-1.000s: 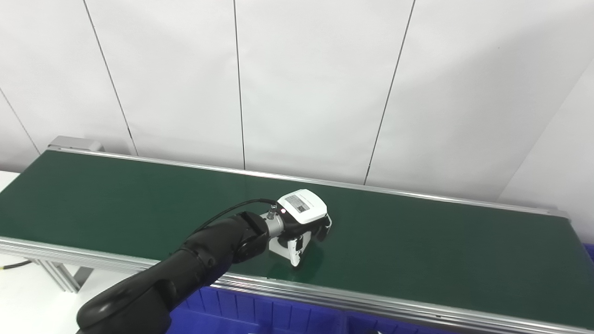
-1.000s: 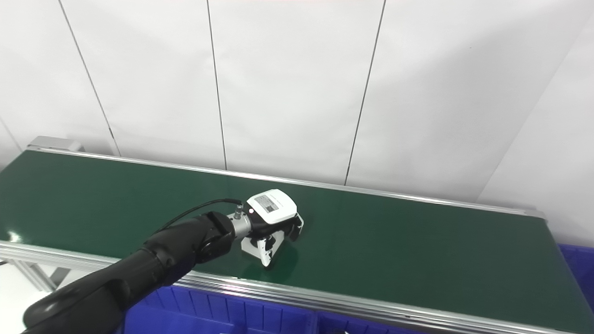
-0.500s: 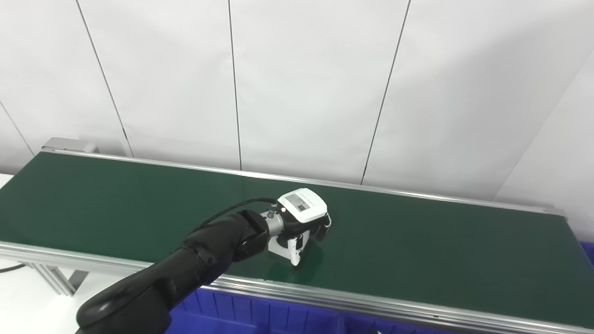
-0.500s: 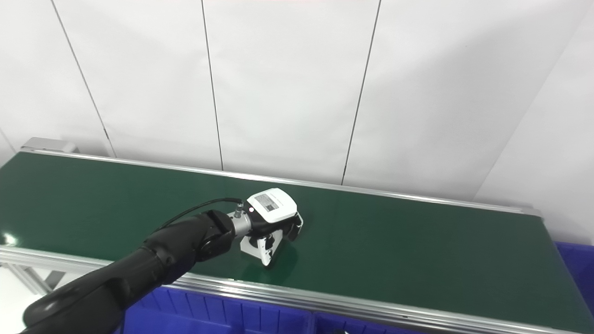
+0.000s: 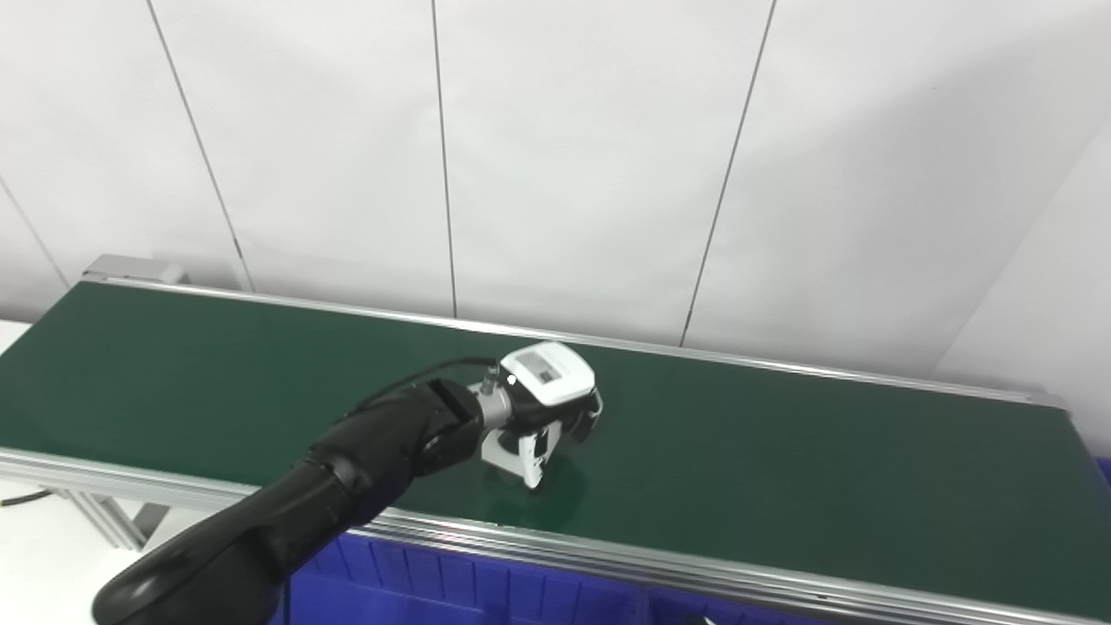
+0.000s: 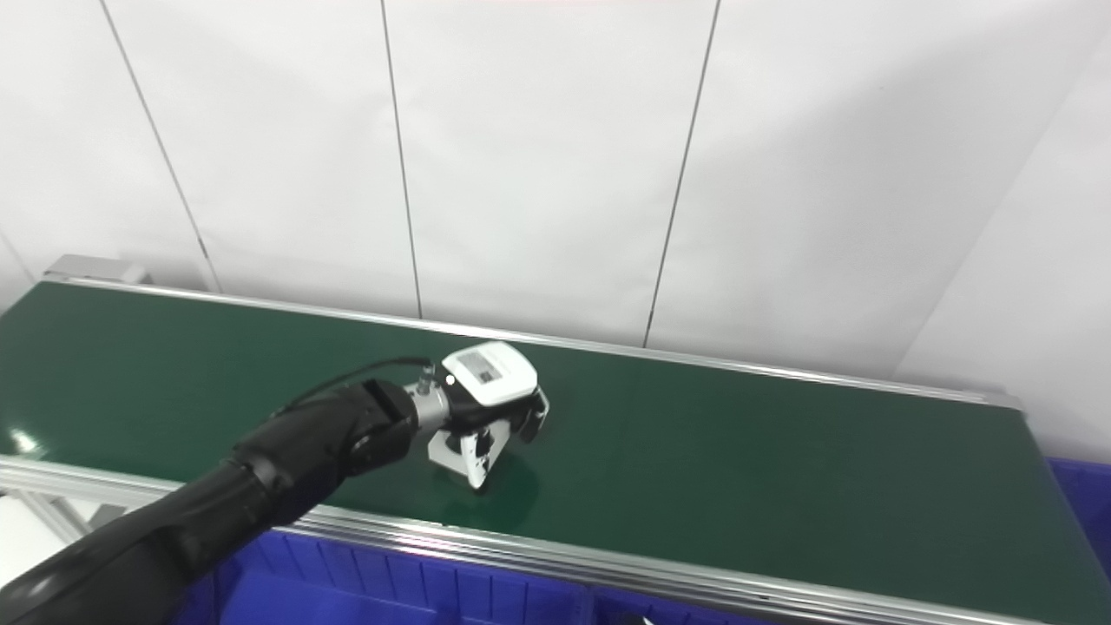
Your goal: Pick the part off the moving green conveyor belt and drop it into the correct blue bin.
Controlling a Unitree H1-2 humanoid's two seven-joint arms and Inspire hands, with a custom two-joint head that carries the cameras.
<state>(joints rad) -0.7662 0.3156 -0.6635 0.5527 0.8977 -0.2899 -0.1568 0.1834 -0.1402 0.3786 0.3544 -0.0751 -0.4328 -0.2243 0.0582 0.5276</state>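
Observation:
My left hand [image 5: 542,404] reaches out over the middle of the green conveyor belt [image 5: 781,469], white back up. Its dark fingers [image 6: 531,415] curl downward and the thumb points down at the belt. The hand hovers just above the belt surface, with its reflection beneath it. A white part shows under the palm, held in the hand. Some of it is hidden by the hand. My right hand is out of both views.
Blue bins [image 6: 391,595] line the near side, below the belt's aluminium rail [image 5: 694,569]. Another blue bin [image 6: 1076,495] peeks out past the belt's right end. A white panelled wall stands close behind the belt.
My left hand has moved a little to the left and risen slightly above the belt, keeping its fingers curled. The camera has also shifted a little.

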